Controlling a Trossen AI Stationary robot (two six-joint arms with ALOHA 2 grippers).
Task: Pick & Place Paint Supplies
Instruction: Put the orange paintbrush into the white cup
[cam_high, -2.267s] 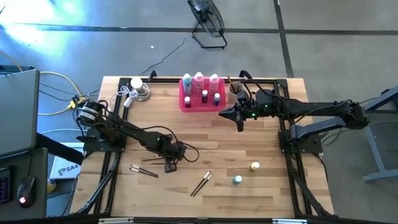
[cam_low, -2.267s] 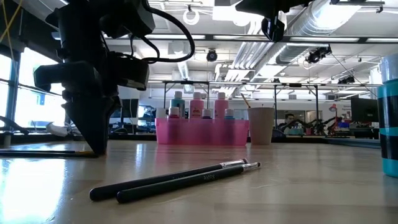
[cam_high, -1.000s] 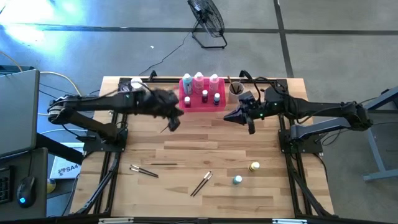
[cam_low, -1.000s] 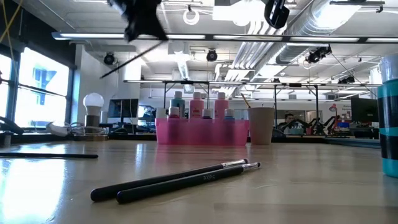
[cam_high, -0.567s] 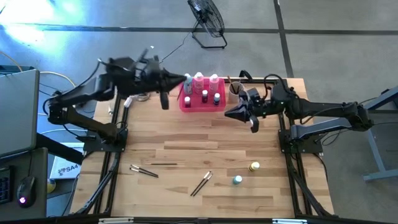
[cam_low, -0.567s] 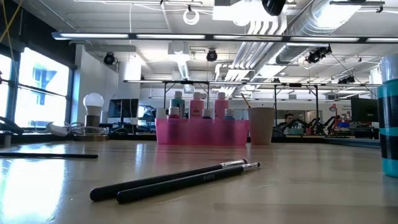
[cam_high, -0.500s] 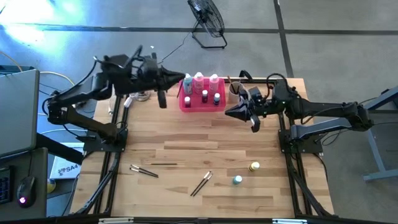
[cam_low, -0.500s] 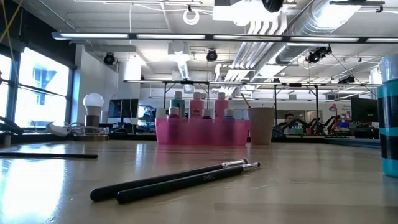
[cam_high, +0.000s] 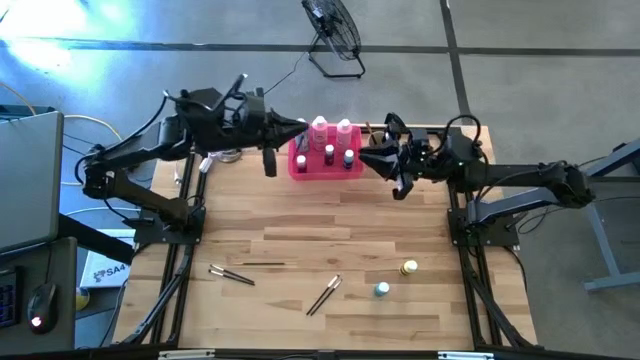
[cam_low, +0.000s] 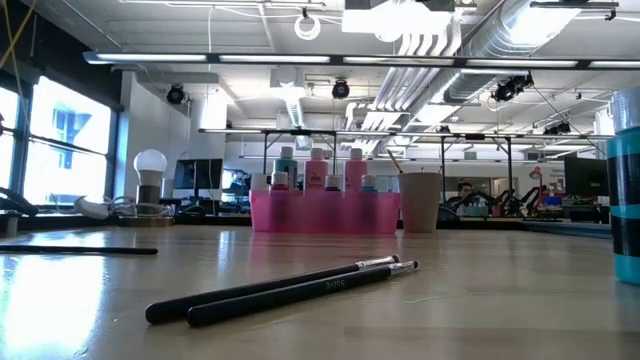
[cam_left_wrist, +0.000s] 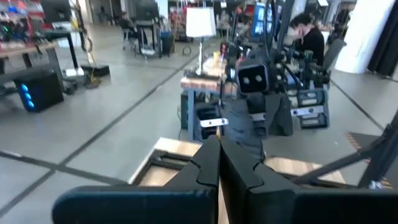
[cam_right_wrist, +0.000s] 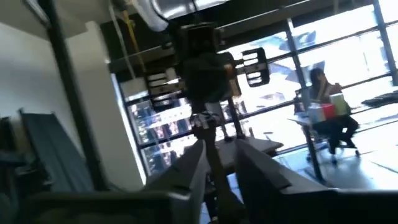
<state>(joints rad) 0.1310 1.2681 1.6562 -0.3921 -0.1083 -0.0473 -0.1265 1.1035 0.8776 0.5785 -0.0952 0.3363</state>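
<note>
Just swung up from the front of the tabletop (cam_high: 300, 220) to the back edge: left end effector (cam_high: 297, 129), now over the pink tray (cam_high: 325, 170), fingers together, seemingly clamped on a thin paintbrush (cam_right_wrist: 212, 152). Just parted at the same moment: right end effector (cam_high: 372, 160), beside the beige cup (cam_high: 378, 143), facing the left one, nothing yet between its open fingers (cam_right_wrist: 186, 168). Looks like a hand-over towards the cup.

Counted:
- three tall bottles (cam_low: 318, 162) in the tray
- three small bottles (cam_high: 329, 153) seen there from above
- two tiny ones loose on the tabletop, yellow bottle (cam_high: 409, 268) and teal bottle (cam_high: 381, 289)
- five loose brushes (cam_high: 323, 295) waiting near the front
</note>
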